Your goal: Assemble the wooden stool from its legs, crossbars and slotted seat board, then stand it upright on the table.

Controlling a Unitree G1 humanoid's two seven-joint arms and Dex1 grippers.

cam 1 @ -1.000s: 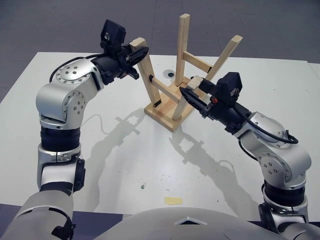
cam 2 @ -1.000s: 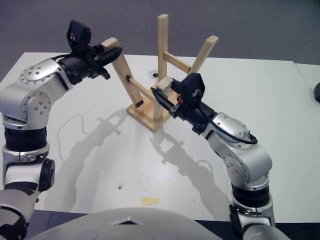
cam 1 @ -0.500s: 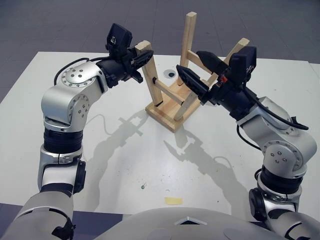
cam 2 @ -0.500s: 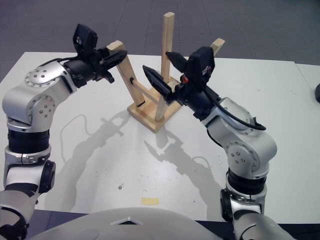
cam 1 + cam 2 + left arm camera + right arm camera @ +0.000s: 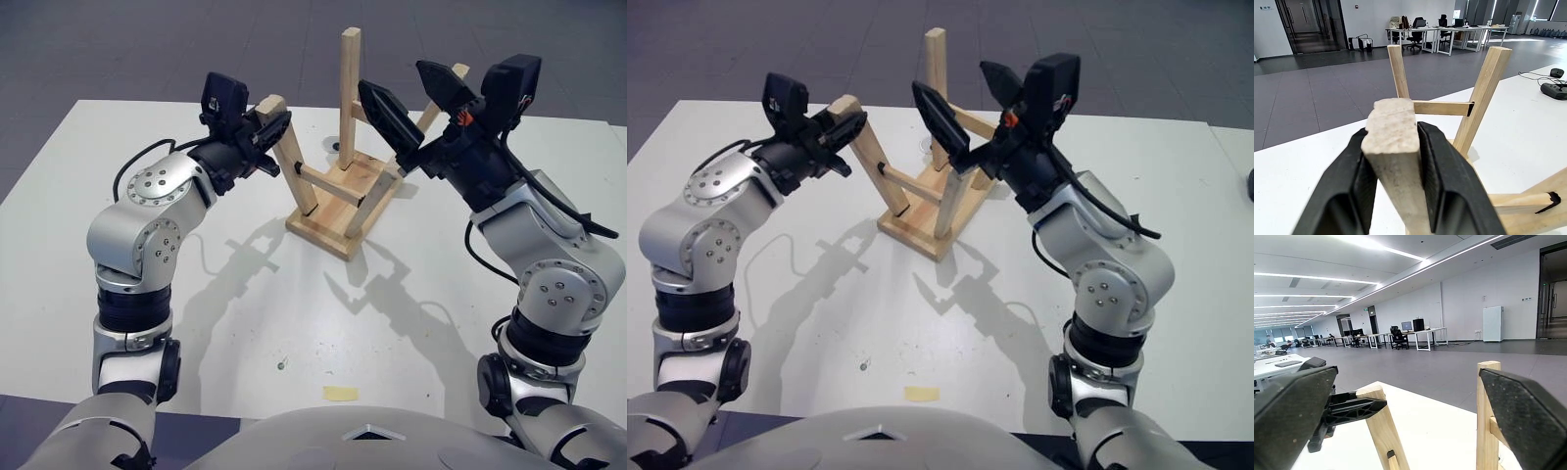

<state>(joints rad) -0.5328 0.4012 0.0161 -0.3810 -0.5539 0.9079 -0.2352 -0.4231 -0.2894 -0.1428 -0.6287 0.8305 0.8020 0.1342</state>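
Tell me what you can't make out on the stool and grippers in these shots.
The far right leg: eye views, the right gripper covers most of it.
The seat board, lower face: eye views, it lies against the table.
The held leg, side faces at its end: left wrist view, the left gripper clamps over them.
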